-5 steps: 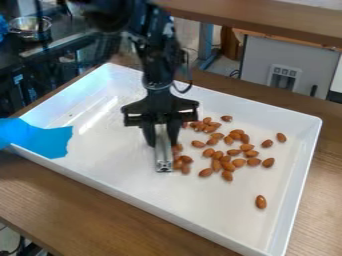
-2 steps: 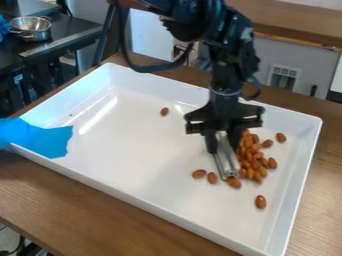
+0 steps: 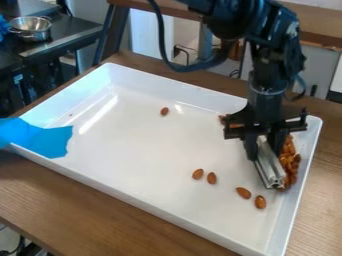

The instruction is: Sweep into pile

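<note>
My gripper (image 3: 259,145) is low at the right side of the white tray (image 3: 160,150), shut on a short silver metal bar (image 3: 269,164) that slants down to the tray floor. Between the bar and the right wall, several brown almonds (image 3: 290,162) lie bunched, partly hidden by the bar and gripper. Two loose almonds (image 3: 205,175) lie left of the bar, and two more (image 3: 252,197) lie just below its lower end. A single almond (image 3: 164,111) is near the back wall, and another (image 3: 222,119) shows partly beside the gripper's left side.
Raised walls surround the tray on a wooden table (image 3: 80,200). Blue tape (image 3: 40,137) covers its left corner. A metal bowl (image 3: 30,27) stands on a dark counter at the upper left. A wooden ledge crosses the back.
The gripper and bar have moved right across the tray. The almonds beside the bar have shifted to the right wall in a tighter bunch; a few stay behind on the left.
</note>
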`<state>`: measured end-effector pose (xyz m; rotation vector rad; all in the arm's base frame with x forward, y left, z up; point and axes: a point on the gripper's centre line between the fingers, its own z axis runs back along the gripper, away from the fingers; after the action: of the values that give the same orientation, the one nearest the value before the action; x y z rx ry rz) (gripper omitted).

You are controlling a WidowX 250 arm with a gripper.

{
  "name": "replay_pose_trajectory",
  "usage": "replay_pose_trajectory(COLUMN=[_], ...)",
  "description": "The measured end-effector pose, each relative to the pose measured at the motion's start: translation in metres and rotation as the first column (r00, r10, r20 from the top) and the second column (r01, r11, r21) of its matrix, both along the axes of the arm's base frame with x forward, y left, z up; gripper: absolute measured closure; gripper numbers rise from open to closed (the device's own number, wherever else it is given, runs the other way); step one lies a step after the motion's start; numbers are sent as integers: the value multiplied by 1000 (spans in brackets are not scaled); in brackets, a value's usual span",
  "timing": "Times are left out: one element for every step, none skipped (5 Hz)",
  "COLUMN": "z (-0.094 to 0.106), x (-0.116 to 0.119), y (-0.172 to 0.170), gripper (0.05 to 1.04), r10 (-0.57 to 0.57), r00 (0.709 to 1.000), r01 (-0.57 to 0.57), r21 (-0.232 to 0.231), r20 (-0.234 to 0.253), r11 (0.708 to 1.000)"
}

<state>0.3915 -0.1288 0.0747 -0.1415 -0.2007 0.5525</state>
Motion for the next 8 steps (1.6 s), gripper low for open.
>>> replay_pose_trajectory(z=[5,47,56,54,35,23,12,-2], x=[-1,-17,-44,-72,-86,-88,-85,-81], y=[1,36,76,92,101,100,92,82], gripper=[704,704,704,704,704,705,704,704], r10=[1,29,79,69,172,266,319,335], r00=[1000,998,996,998,985,964,947,942], r01=[-1,-26,-76,-68,-172,-265,-315,-332], r21=[-22,-64,-68,-54,-62,-86,-113,-105], r20=[-12,49,32,14,-11,-1,18,18], r11=[1000,998,995,996,983,960,942,938])
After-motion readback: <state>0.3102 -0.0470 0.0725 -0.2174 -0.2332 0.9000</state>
